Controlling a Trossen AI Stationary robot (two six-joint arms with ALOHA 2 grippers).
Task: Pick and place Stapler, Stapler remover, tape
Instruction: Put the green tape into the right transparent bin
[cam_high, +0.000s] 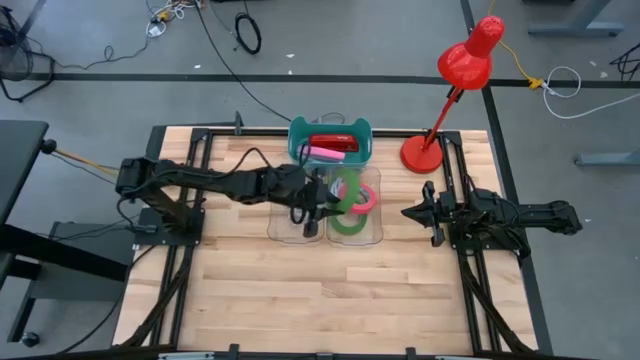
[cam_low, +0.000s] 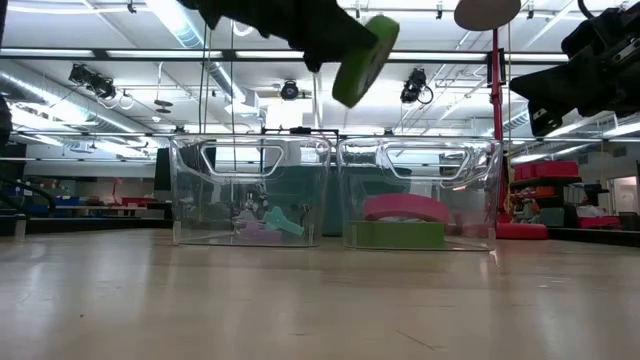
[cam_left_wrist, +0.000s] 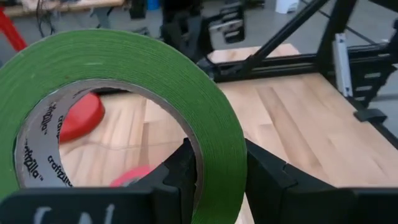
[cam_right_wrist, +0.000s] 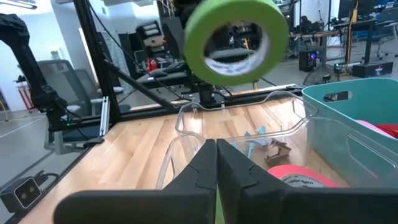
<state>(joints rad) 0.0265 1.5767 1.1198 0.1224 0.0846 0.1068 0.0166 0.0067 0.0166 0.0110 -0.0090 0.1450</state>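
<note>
Clamped on its rim between the fingers of the left gripper (cam_high: 325, 205), a green tape roll (cam_low: 364, 58) is held tilted above two clear bins (cam_low: 420, 195). The right gripper (cam_high: 412, 212) is pressed closed, parked well apart.

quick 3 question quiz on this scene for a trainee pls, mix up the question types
1. True or false: the left gripper holds a green tape roll in the air.
2. Which clear bin already contains tape? A) the right-hand clear bin in the low view B) the left-hand clear bin C) neither
3. Fill in: the right gripper, waiting beside the bins, is ____.

Key: 1 true; 2 A; 3 shut
</note>
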